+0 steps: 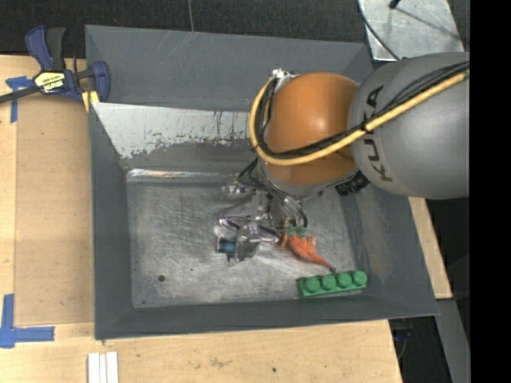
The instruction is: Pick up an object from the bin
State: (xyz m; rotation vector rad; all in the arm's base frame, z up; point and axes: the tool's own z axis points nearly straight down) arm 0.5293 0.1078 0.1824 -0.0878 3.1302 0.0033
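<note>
Low at bin (112,230) centre, gripper (249,234) is hanging beside an orange carrot toy (302,246), green studded block (333,282) lying near; claw state unreadable

I have the gripper (249,231) low over the floor of the grey bin (112,238), up and to the left of the green studded brick (333,282), which lies by the bin's near wall. Just above the brick's left end lies an orange carrot-shaped toy (303,247) with green at its upper end, close by the gripper's right side. Well above the brick I see the arm's orange wrist cover (307,126) with a yellow cable (375,122) looped round it.
</note>
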